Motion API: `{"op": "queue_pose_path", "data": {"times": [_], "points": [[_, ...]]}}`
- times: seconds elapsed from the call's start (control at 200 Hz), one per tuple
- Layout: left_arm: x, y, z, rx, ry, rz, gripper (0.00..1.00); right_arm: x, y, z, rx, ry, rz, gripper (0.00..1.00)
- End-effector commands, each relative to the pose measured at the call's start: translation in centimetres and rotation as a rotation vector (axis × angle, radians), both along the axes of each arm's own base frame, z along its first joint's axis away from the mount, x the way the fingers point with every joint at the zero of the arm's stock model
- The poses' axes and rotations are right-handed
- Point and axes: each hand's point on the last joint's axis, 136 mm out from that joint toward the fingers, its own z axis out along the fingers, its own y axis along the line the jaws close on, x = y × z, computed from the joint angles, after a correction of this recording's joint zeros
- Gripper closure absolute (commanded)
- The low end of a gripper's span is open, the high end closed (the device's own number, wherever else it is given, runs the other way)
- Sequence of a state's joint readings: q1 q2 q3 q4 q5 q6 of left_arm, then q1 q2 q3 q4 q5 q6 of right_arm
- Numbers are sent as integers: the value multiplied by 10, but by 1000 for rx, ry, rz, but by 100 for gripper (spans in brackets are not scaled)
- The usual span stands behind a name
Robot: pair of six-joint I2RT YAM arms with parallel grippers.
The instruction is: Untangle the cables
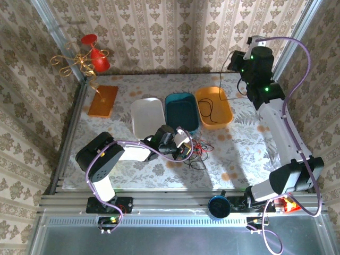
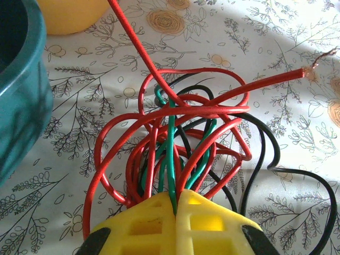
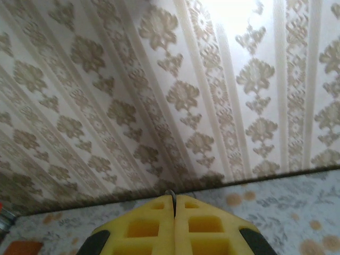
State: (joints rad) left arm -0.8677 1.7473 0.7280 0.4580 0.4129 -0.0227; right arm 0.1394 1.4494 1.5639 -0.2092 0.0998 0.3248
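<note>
The cables (image 2: 180, 138) lie as a knot of red, green and black wires on the flowered table cloth, just in front of the teal tray (image 2: 21, 95). My left gripper (image 2: 175, 199) is down at the knot's near side, its yellow jaws shut on a green cable (image 2: 171, 159). From above, the tangle (image 1: 197, 151) sits in front of the trays with the left gripper (image 1: 186, 149) at its left edge. My right gripper (image 1: 232, 62) is raised high at the back right. A thin black cable (image 1: 220, 85) hangs from it into the orange tray (image 1: 213, 106). In the right wrist view the right gripper (image 3: 174, 197) is shut on that thin wire.
Three trays stand in a row behind the tangle: white (image 1: 147, 117), teal (image 1: 180, 111), orange. A flat orange board (image 1: 102, 101) lies at the back left under a red and gold ornament (image 1: 90, 58). Walls close the back and sides.
</note>
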Motion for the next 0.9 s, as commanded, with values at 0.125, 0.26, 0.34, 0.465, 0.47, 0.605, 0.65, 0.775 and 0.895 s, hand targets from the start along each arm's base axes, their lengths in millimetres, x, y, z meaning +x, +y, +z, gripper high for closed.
{"op": "queue_pose_path", "data": {"times": [0.125, 0.26, 0.34, 0.465, 0.47, 0.605, 0.65, 0.775, 0.895], "points": [[-9, 29, -44, 153, 87, 46, 100, -25, -4, 76, -53, -186, -27, 100], [-8, 28, -43, 154, 82, 50, 100, -34, -6, 123, -96, -285, -43, 100], [-9, 28, -44, 157, 82, 49, 100, -36, -6, 143, -118, -329, -52, 100], [-9, 27, -43, 155, 77, 49, 100, -37, 1, 165, -128, -375, -31, 100], [-9, 27, -43, 156, 76, 49, 100, -36, 2, 166, -128, -376, -30, 100], [-9, 28, -43, 158, 73, 53, 100, -26, 13, 164, -114, -363, 11, 100], [-9, 29, -43, 159, 72, 52, 100, -22, 16, 157, -114, -343, 17, 100], [-10, 29, -43, 162, 72, 53, 100, -10, 21, 126, -130, -277, 15, 100], [-11, 30, -43, 163, 69, 54, 100, -3, 18, 93, -134, -217, -8, 100]]}}
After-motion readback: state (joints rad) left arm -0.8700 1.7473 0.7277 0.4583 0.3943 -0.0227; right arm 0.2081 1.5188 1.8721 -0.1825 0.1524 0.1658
